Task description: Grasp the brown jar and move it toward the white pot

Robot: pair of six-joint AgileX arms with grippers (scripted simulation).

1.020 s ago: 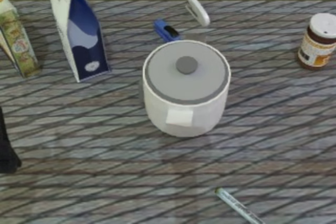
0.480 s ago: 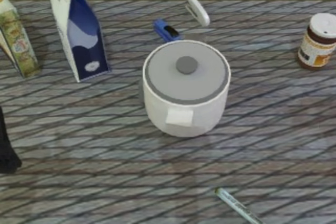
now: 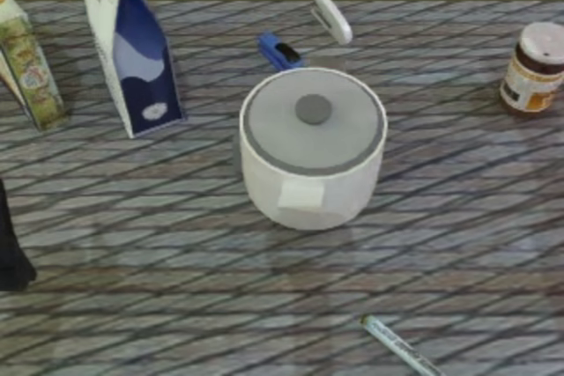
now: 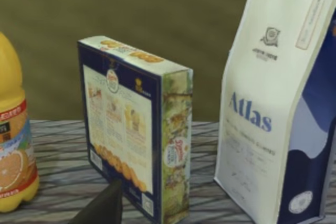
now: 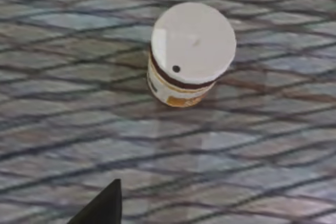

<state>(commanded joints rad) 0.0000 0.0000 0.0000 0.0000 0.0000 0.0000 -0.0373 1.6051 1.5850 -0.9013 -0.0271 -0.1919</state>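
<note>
The brown jar stands upright near the table's far right edge, with a white lid and an orange-white label. The white pot with grey lid and knob sits in the middle, well to the jar's left. In the right wrist view the jar is seen from above, standing free. My right gripper hovers above and short of it, open, and only one dark fingertip shows. It is out of the top view. My left arm is parked at the left edge, its gripper open.
A blue-white coffee bag and a printed box stand at the back left, with an orange juice bottle beside them. A blue object and a white object lie behind the pot. A marker lies at the front.
</note>
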